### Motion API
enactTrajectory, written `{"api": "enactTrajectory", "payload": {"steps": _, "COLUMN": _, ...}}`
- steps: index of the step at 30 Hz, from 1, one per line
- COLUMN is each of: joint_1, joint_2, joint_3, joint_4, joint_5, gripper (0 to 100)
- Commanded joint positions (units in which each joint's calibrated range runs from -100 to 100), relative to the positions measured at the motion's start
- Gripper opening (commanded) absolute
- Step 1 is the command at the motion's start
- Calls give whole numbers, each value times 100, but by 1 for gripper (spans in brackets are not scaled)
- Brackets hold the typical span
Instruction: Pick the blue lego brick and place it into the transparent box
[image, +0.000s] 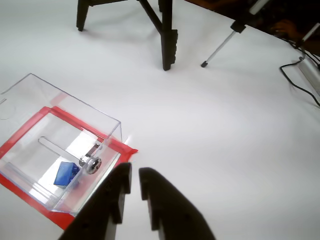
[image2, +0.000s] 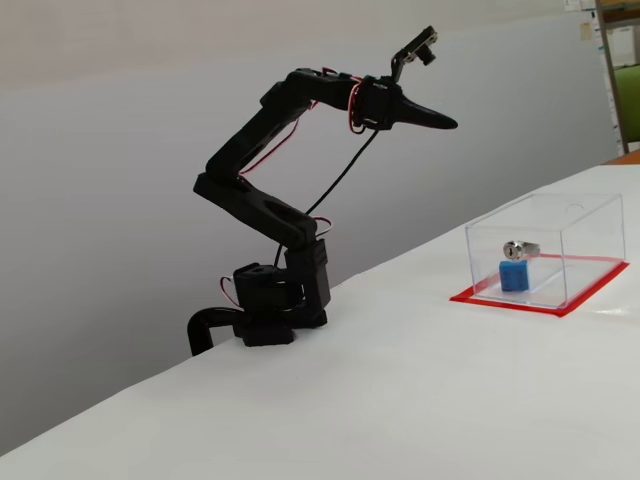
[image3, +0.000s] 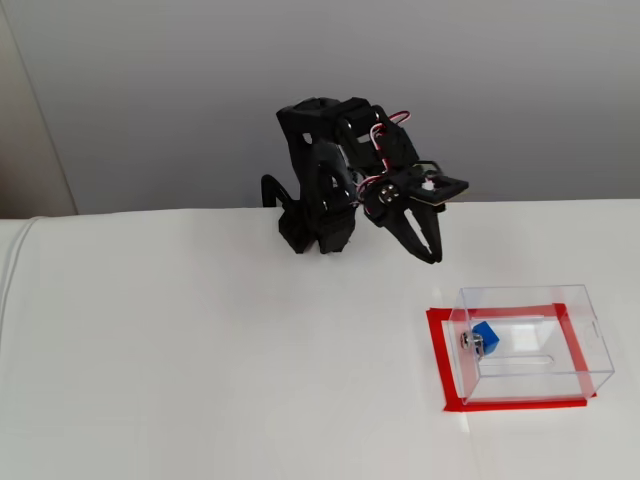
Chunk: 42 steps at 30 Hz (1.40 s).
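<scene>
Nearest in the wrist view: claw (image: 135, 182), empty, fingers close together with only a thin gap, raised above the table (image: 225, 130) just beside the box, likely because nothing is left to carry. Next, the clear box (image: 30, 95) on its red base, holding the blue brick (image: 65, 173) right beside the silver lock (image: 91, 163) on the wall. Task apparently done, brick resting inside. Farther back, tripod legs (image: 168, 45) and a cable (image: 297, 82).
</scene>
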Motion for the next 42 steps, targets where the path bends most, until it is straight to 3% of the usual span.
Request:
{"api": "enactTrajectory", "payload": {"steps": 1, "joint_1": 405, "joint_2": -748, "joint_3": 436, "joint_4": -71, "joint_5": 13, "gripper": 2}}
{"api": "enactTrajectory", "payload": {"steps": 16, "joint_1": 2401, "joint_2": -3141, "joint_3": 3266, "joint_4": -80, "joint_5": 8, "gripper": 2}}
{"api": "enactTrajectory", "payload": {"steps": 31, "joint_1": 3081, "joint_2": -4566, "joint_3": 6015, "joint_4": -759, "joint_5": 3, "gripper": 2}}
{"api": "enactTrajectory", "payload": {"steps": 42, "joint_1": 3347, "joint_2": -4583, "joint_3": 6955, "joint_4": -846, "joint_5": -185, "gripper": 2}}
